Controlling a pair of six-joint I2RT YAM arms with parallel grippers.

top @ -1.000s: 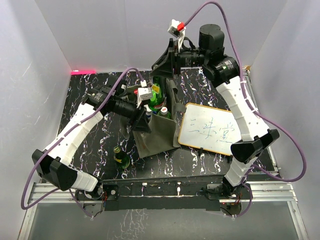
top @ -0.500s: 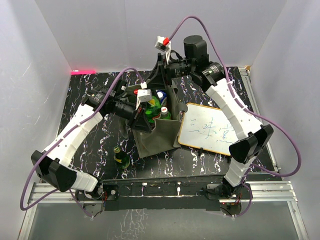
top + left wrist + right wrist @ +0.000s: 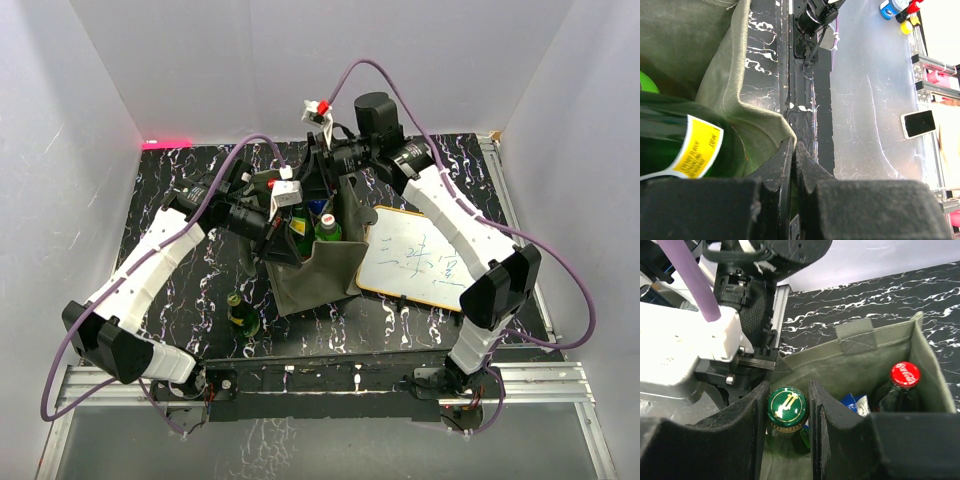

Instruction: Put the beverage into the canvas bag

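Item: bottle (image 3: 787, 407), green, gold-marked cap. Loc.: upright inside bag (image 3: 318, 275), body below rim, by the corner the L arm holds. R fingers (image 3: 752, 425) pinch its neck from both sides, prob. to steer it down w/o tipping; not yet let go. L fingers (image 3: 782, 165) pressed together on bag's rim cloth, apparently to keep the soft mouth open. Also in bag: red-cap cola (image 3: 905, 375). On bench (image 3: 215, 300): whiteboard (image 3: 420, 262) just beside bag; small bottle (image 3: 241, 316) apart, left.
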